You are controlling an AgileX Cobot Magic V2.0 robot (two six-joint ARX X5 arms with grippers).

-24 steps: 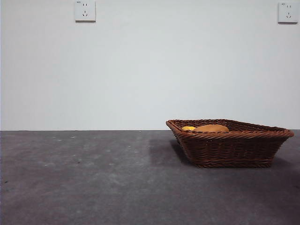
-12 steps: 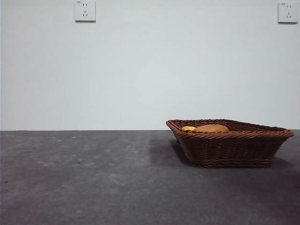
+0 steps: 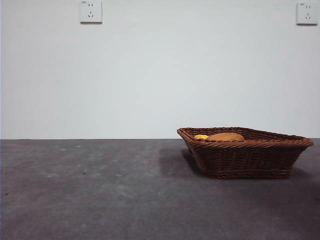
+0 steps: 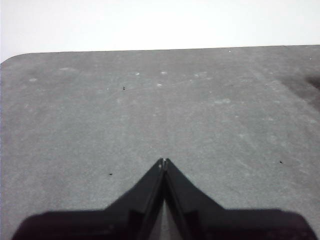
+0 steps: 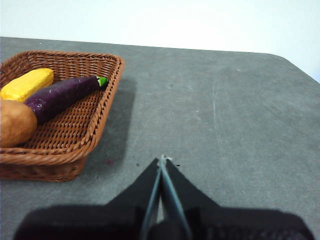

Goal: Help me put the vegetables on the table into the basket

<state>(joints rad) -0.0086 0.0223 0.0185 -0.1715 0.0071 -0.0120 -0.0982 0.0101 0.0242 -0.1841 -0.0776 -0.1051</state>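
- Nearest in our right wrist view, the right gripper [image 5: 162, 159] has its black jaws pressed tip to tip, holding nothing, over bare table [image 5: 225, 125].
- Our left gripper [image 4: 164, 161] is likewise closed to a point and empty, with only grey surface around it; the table's rounded corner shows at the upper left of that frame.
- In the front view, the lower and left parts of the frame are open tabletop, and neither arm shows there.
- The basket [image 3: 245, 157] stands at the right of the front frame, its far rim close to the table's back edge, as far as we can judge.
- Inside it lie the potato [image 5: 15, 122], the eggplant [image 5: 62, 96] and the corn cob [image 5: 26, 84], side by side.
- Two wall sockets [image 3: 90, 11] sit in the top corners.
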